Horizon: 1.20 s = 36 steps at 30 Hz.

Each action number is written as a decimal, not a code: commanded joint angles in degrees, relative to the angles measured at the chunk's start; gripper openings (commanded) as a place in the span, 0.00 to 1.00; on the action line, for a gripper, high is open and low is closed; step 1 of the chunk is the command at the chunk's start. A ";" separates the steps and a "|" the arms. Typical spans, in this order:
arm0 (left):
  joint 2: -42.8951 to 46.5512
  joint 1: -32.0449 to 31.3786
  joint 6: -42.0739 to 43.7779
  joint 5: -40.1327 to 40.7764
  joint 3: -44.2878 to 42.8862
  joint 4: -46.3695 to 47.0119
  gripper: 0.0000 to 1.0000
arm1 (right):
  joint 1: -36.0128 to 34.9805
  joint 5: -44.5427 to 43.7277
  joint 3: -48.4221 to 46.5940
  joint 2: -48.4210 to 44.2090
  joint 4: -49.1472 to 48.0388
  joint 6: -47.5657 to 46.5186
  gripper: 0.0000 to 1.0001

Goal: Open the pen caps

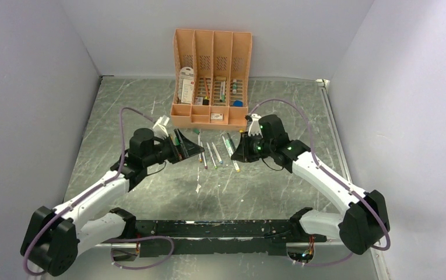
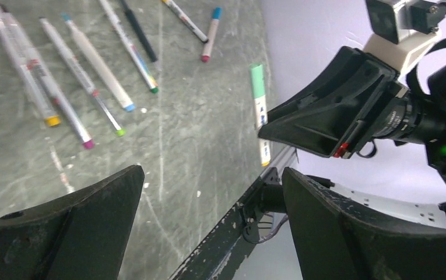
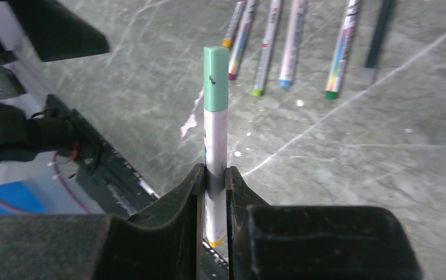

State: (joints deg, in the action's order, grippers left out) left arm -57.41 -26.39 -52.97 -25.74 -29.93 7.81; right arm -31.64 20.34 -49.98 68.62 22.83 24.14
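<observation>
The green cap (image 3: 216, 79) sits on its pen (image 3: 215, 146); the barrel print is too small to read. The right hand (image 3: 213, 175) clamps the pen crosswise near its yellow end, above the surface (image 3: 383, 175). The left hand (image 2: 211, 178) is spread wide.

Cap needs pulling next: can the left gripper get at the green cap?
Probably yes. The right gripper clamps the pen by its barrel, leaving the green cap sticking out free, and the left gripper is open and faces it with nothing between.
</observation>
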 commanded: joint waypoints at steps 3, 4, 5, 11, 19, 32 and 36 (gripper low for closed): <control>-4.16 -5.35 -4.38 1.39 0.09 14.69 1.00 | -0.60 9.14 3.38 -3.09 -8.26 5.35 0.00; -4.86 -6.14 -4.55 1.72 0.05 15.88 1.00 | -0.68 9.35 3.59 -3.13 -8.60 5.61 0.00; -5.64 -6.73 -4.67 2.09 -0.20 16.56 1.00 | -0.77 9.49 3.70 -3.28 -8.86 5.77 0.00; -9.91 -9.93 -4.32 4.54 -1.62 19.23 0.99 | -1.42 10.49 3.90 -3.00 -9.67 6.13 0.00; -15.07 -12.31 -4.65 6.21 -3.67 24.37 0.98 | -2.87 10.69 4.82 -3.24 -11.05 7.18 0.00; -20.19 -13.94 -5.97 6.29 -5.49 28.83 0.66 | -3.56 9.89 5.47 -4.62 -10.23 7.31 0.00; -20.96 -14.28 -6.18 5.64 -5.31 29.53 0.54 | -3.54 9.59 5.37 -4.40 -10.44 7.42 0.00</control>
State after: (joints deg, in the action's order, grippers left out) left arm -77.69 -39.83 -59.11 -19.70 -34.02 33.26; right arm -34.87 30.22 -44.84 65.06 13.17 31.14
